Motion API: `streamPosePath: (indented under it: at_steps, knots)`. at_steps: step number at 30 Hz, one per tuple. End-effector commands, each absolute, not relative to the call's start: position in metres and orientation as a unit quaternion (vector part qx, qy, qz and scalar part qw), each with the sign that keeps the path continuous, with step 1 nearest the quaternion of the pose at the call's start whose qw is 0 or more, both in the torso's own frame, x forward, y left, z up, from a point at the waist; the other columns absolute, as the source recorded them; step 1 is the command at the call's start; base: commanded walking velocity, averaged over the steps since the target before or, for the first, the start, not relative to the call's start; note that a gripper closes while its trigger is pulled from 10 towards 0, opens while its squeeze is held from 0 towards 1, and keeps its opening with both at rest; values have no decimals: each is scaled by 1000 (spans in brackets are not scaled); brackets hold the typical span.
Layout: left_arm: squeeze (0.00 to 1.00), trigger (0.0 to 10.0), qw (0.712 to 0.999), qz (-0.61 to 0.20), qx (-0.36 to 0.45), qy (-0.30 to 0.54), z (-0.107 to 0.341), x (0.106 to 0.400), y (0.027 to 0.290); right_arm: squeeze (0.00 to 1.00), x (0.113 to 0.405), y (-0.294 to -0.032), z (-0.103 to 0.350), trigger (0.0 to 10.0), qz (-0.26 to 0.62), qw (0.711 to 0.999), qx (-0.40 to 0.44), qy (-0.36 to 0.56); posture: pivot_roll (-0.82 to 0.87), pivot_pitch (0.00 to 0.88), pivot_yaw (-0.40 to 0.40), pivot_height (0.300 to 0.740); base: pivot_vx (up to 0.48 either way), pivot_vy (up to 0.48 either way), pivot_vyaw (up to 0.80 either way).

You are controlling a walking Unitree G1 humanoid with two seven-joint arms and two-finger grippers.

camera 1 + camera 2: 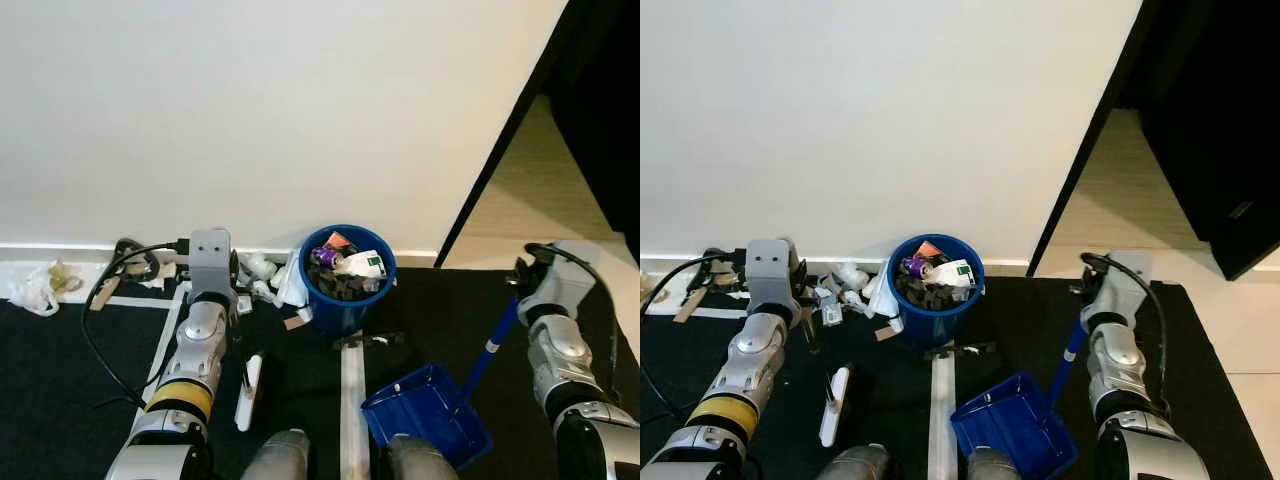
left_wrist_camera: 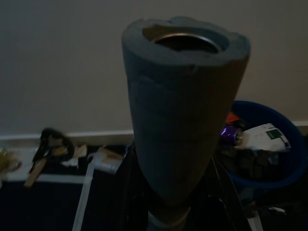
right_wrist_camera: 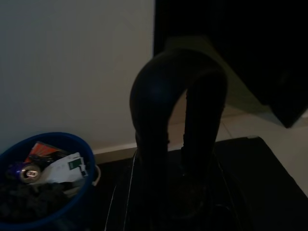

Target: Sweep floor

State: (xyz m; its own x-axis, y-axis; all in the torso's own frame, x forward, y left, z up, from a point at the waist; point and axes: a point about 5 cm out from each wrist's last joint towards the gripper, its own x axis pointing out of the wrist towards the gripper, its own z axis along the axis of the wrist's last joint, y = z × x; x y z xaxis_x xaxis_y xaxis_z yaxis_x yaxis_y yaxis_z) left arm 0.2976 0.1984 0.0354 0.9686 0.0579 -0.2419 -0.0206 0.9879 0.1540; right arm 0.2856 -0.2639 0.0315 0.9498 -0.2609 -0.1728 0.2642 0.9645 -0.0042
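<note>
Right gripper was clamped on the rigid, deep blue plastic dustpan by its long handle, right of the round blue bin. Left gripper was closed on the grey foam-sleeved broom handle; grippy, hold there.

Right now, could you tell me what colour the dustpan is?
The dustpan is blue, clearest in the left eye view.

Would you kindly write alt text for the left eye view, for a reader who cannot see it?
A blue bin full of rubbish stands on dark floor against a white wall, with scraps of litter beside it. The right gripper is at the handle of a blue dustpan resting on the floor; the left gripper is at a grey broom handle.
</note>
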Motion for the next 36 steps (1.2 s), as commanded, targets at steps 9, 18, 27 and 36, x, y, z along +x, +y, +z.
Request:
streamPosePath:
  at_steps: [9,18,27,36]
  knots:
    - [0,10000,985,7,103,135,35,300,200,0,279,-261,24,10000,-163,981,61,81,89,20,-28,740,0,480,0]
    - [0,10000,986,8,103,133,36,301,202,0,278,-260,24,10000,-170,980,66,76,93,16,-30,740,0,480,0]
    - [0,10000,986,8,103,128,38,301,204,0,278,-256,24,10000,-165,981,69,68,97,9,-31,740,0,480,0]
    - [0,10000,986,7,103,128,37,299,206,0,274,-251,20,10000,-156,983,64,66,99,9,-32,740,0,480,0]
